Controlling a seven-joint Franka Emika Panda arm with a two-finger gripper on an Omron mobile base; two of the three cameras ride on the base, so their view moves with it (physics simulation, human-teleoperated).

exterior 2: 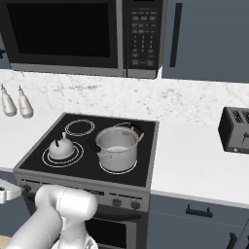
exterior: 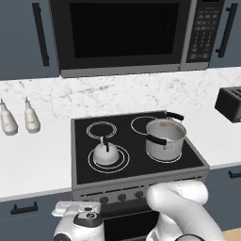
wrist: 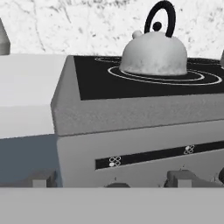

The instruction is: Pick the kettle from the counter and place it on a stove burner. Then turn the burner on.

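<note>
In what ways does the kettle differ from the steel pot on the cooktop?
The kettle is small, squat and domed; the steel pot is larger, cylindrical and open on top. The kettle has one thin arched handle; the pot has two black side handles. Both are silvery and stand on ringed burners.

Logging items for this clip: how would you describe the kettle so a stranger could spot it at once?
Find the black glass cooktop under the microwave. On its front left burner sits the kettle. Unlike the taller steel pot beside it, it is a small silvery-white dome with a thin dark arched handle.
</note>
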